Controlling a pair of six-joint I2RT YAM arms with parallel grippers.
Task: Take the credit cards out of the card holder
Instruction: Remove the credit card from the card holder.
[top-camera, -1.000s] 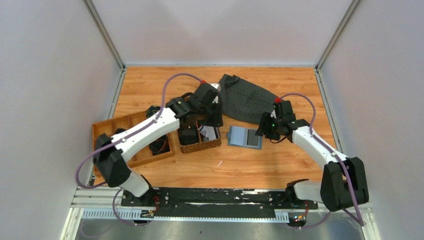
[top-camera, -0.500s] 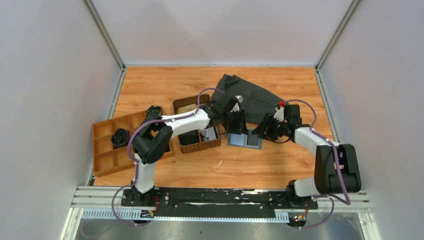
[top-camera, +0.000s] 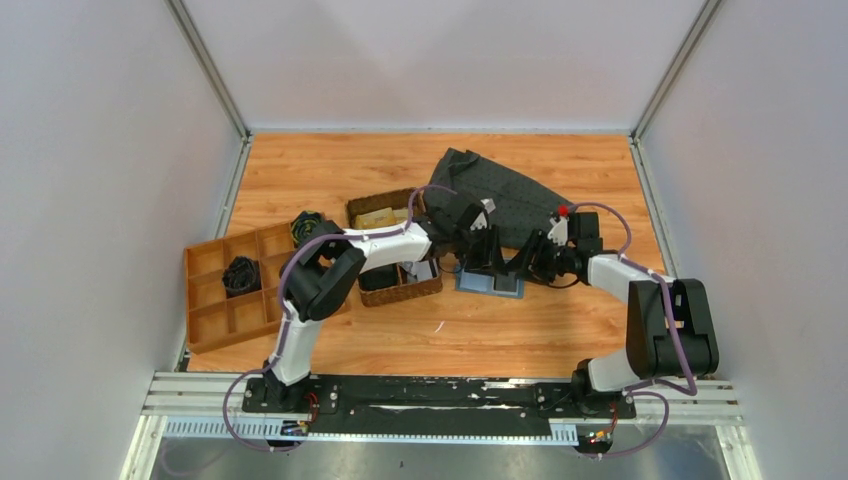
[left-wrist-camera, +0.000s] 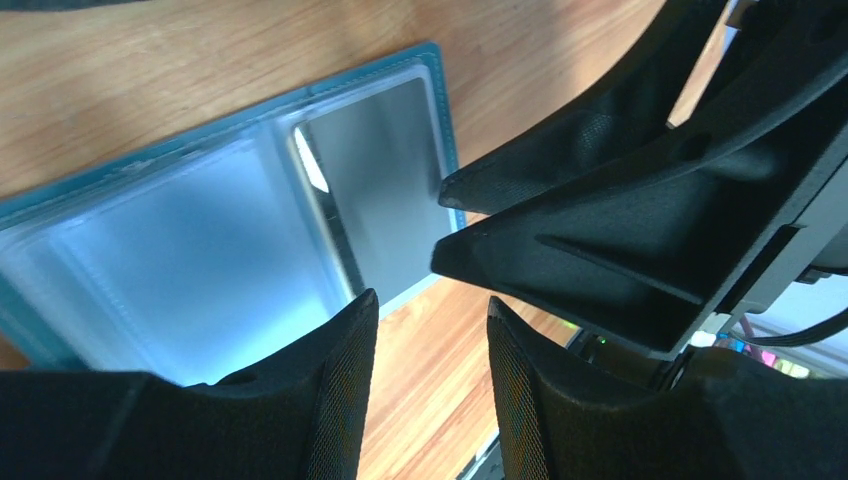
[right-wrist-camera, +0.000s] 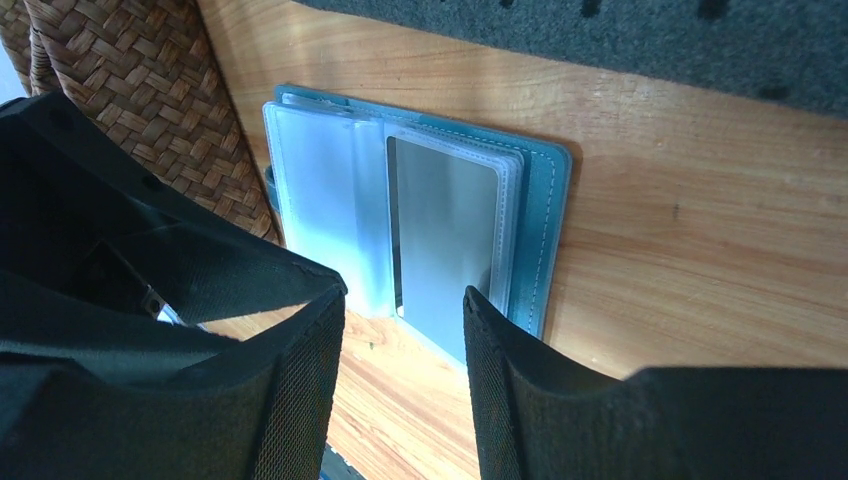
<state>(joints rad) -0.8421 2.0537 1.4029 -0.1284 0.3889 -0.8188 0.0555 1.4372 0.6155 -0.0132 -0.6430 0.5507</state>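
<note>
Lab robot cell: white panel walls (top-camera: 95, 150), aluminium rail frame (top-camera: 190, 402).

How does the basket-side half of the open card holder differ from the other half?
On the card holder, the basket-side half is pale and translucent, no card visible; the other half shows a grey card in its sleeve. The basket-side half sits beside the woven basket; the other half borders only the table. Both lie flat, with clear sleeves on teal backing.
</note>
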